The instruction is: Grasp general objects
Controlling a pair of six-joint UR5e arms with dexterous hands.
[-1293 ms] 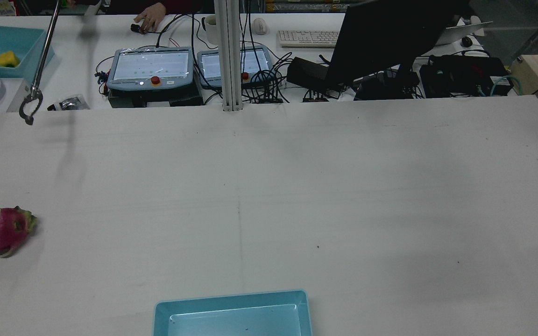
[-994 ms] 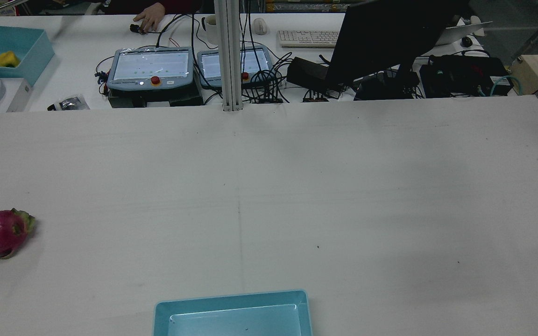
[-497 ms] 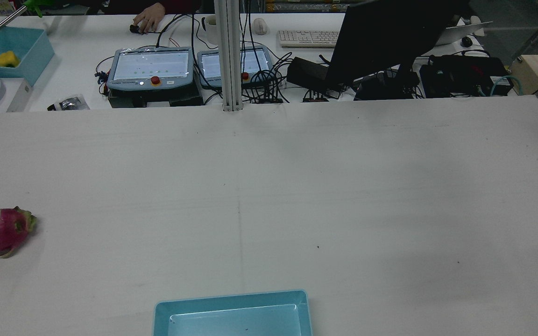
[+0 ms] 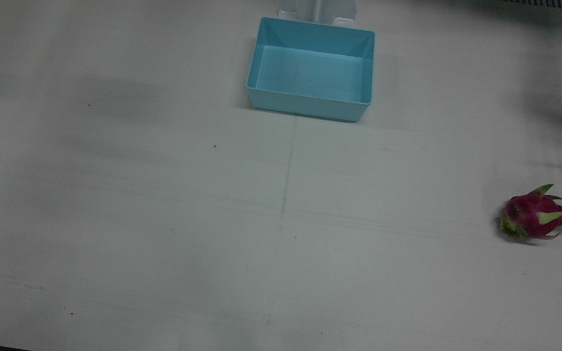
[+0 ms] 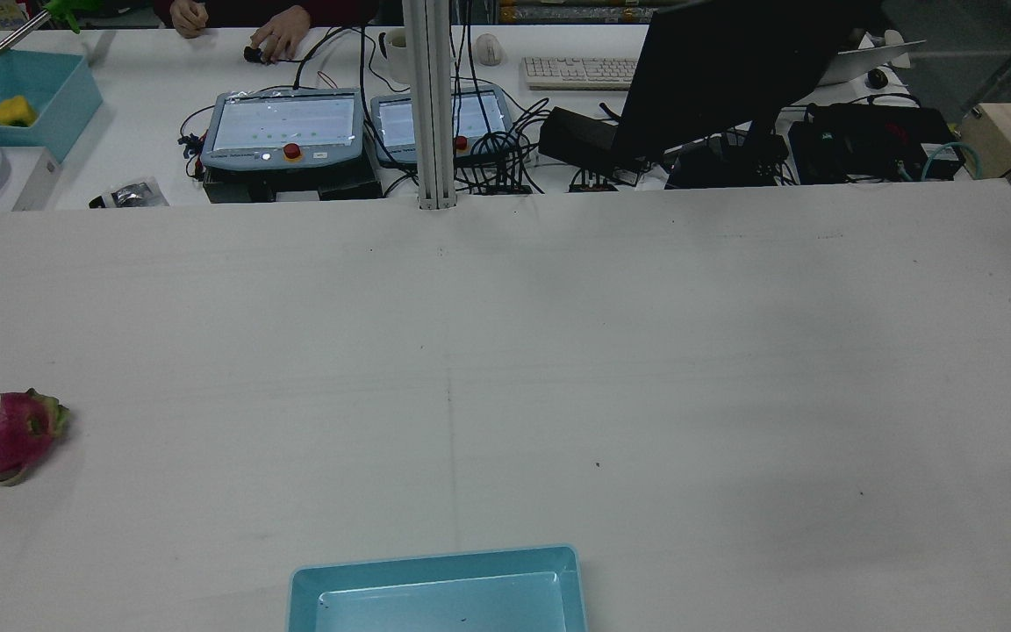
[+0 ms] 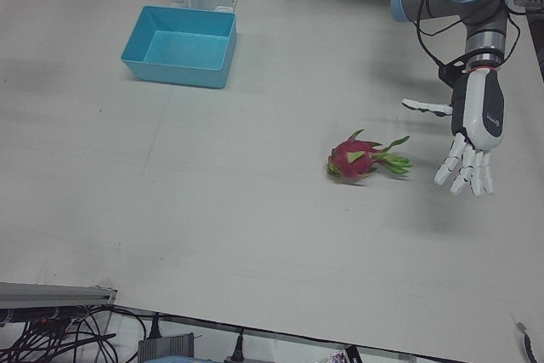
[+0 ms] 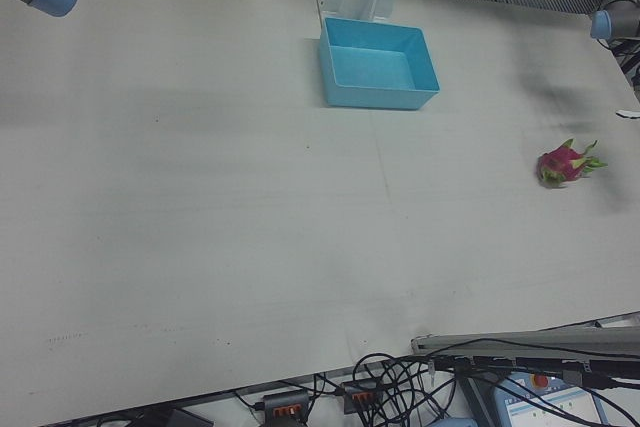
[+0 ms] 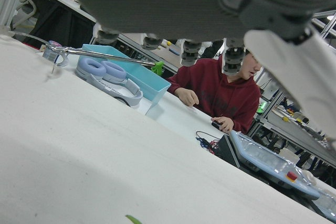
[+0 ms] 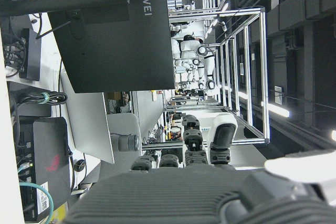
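The dragon fruit [image 6: 360, 159] lies on its side on the white desk [image 6: 255, 210], far out on the robot's left half and well apart from the blue bin [image 6: 180, 45], which stands empty. The left hand [image 6: 473, 138] hangs just beside the fruit's leafy end, fingers [image 6: 463, 172] spread and pointing nearly sideways, holding nothing. The right hand [image 9: 210, 192] shows only in its own camera, where its fingers look extended and empty, though that angle is poor for judging.

To do the reach well, the left hand should come across over the fruit's thick red body, not the thin green scales, then descend with fingers wide so they straddle it across its short axis before closing. The fruit is round and could roll, so closing from both sides at once seems wise.

Compared with the earlier rear views, the long grabber tool above the desk's far left edge is still in view, and the fruit lies about where it was.
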